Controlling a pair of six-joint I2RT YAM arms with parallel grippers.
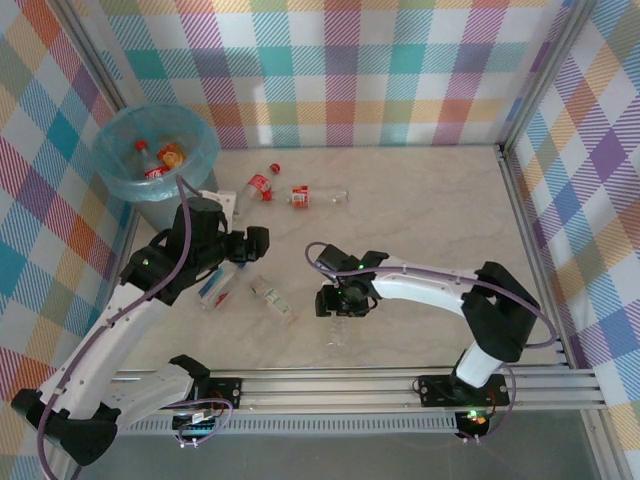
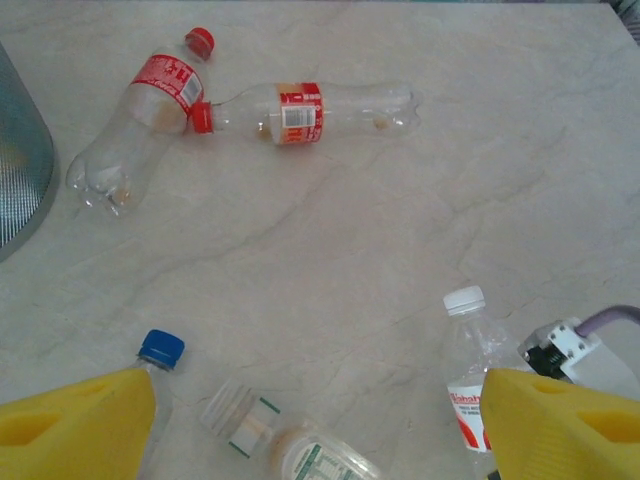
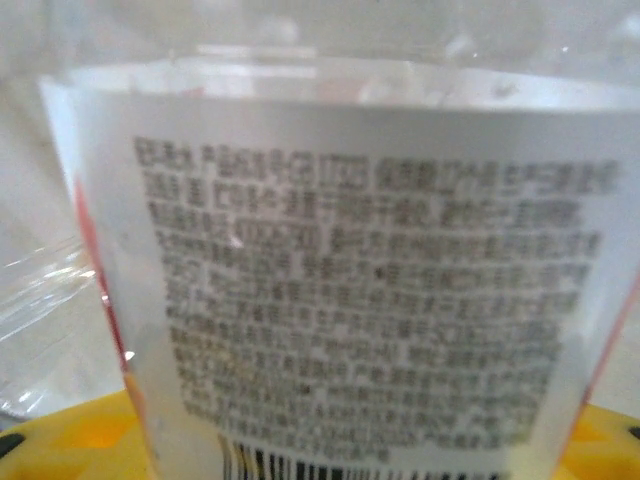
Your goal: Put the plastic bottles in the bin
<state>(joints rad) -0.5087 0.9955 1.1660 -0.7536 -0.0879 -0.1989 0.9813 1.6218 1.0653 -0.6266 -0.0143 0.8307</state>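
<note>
Right gripper [image 1: 340, 302]: lowered onto a clear white-capped bottle [image 2: 468, 345] that lies near the middle of the table [image 1: 430, 220], towards the near side. In the right wrist view, the bottle's printed white label is seen very close between the yellow fingers [image 3: 60, 440]. Whether the jaws are pressed onto it cannot be told.

Left gripper [image 2: 320, 405]: jaws are held wide with nothing gripped. It is positioned above the table, left of the right gripper. Beneath it, a blue-capped bottle [image 2: 160, 352] and a green-labelled bottle [image 2: 290, 445] are seen lying flat, side by side but apart.

Farther out, two clear red-capped bottles are noted lying flat: the left red-labelled bottle [image 2: 130, 130] and the right red-labelled bottle [image 2: 310, 110]. The cap of the right one is just beside the label of the left one.

The bin [image 1: 112, 165] is recorded upright in the far left corner. A binned red-labelled bottle [image 1: 153, 167] and an orange bottle [image 1: 173, 154] are seen inside it.
</note>
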